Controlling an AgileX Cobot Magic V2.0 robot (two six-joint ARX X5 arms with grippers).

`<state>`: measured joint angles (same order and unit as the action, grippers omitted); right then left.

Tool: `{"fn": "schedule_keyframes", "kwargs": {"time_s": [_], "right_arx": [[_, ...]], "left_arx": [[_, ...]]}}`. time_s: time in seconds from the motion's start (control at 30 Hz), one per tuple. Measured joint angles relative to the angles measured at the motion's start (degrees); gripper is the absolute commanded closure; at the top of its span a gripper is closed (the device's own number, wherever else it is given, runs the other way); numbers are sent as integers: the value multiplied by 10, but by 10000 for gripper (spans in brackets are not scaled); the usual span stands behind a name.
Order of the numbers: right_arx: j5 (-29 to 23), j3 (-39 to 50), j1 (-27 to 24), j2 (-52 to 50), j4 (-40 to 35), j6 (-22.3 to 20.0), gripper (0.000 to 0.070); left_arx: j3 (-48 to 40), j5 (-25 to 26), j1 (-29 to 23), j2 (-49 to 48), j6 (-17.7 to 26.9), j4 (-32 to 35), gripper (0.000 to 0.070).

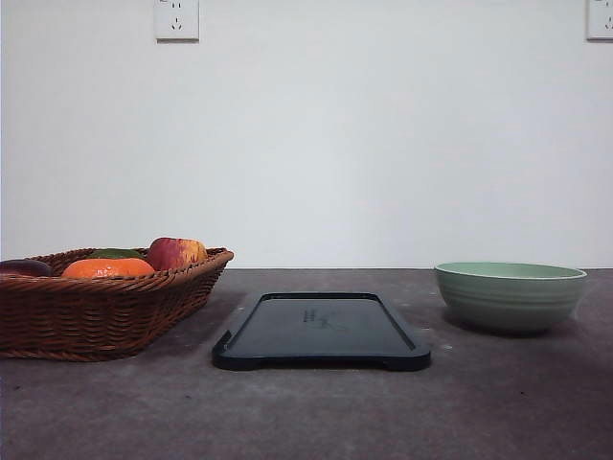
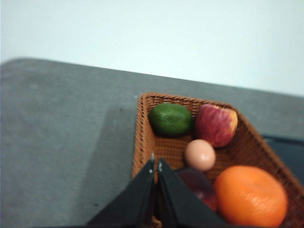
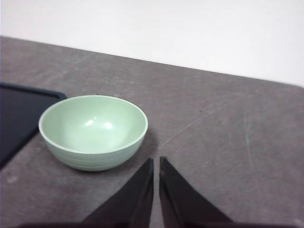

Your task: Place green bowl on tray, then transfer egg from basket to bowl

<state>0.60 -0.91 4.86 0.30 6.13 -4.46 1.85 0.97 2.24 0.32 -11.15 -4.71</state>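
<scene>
Grippers first: the right gripper [image 3: 156, 164] is closed, fingertips together, holding nothing, above bare table just short of the green bowl [image 3: 93, 131]. The left gripper [image 2: 156, 165] is likewise closed and empty, over the near rim of the basket [image 2: 141, 137].

Step in hand, as judged: the first, not yet begun. One green bowl stands empty on the table, right of the tray [image 1: 321, 331] and apart from it. The next move calls for the right jaws to open and take the bowl's rim.

Count: one tray, bare; one basket; inside it one egg [image 2: 200, 155], one apple [image 2: 215, 124], one orange fruit [image 2: 250, 195], one lime [image 2: 170, 119], one dark purple fruit [image 2: 198, 185].
</scene>
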Motion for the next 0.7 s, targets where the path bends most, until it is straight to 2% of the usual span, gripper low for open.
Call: {"fn": "schedule_keyframes", "kwargs": {"time_s": [0.1, 0.23, 0.37, 0.47, 0.6, 0.7], "right_arx": [[1, 0, 0, 0, 0, 56, 690], [3, 0, 0, 0, -7, 186, 691], [5, 0, 0, 0, -49, 315, 693], [9, 0, 0, 0, -94, 383, 694], [9, 0, 0, 0, -175, 405, 694], [9, -4, 0, 0, -226, 387, 695]], "left_arx": [[0, 0, 0, 0, -64, 1, 700], [0, 0, 0, 0, -173, 14, 700], [0, 4, 0, 0, -295, 54, 700], [0, 5, 0, 0, -353, 94, 700], [0, 5, 0, 0, -370, 167, 700], [3, 5, 0, 0, -338, 201, 699]]}}
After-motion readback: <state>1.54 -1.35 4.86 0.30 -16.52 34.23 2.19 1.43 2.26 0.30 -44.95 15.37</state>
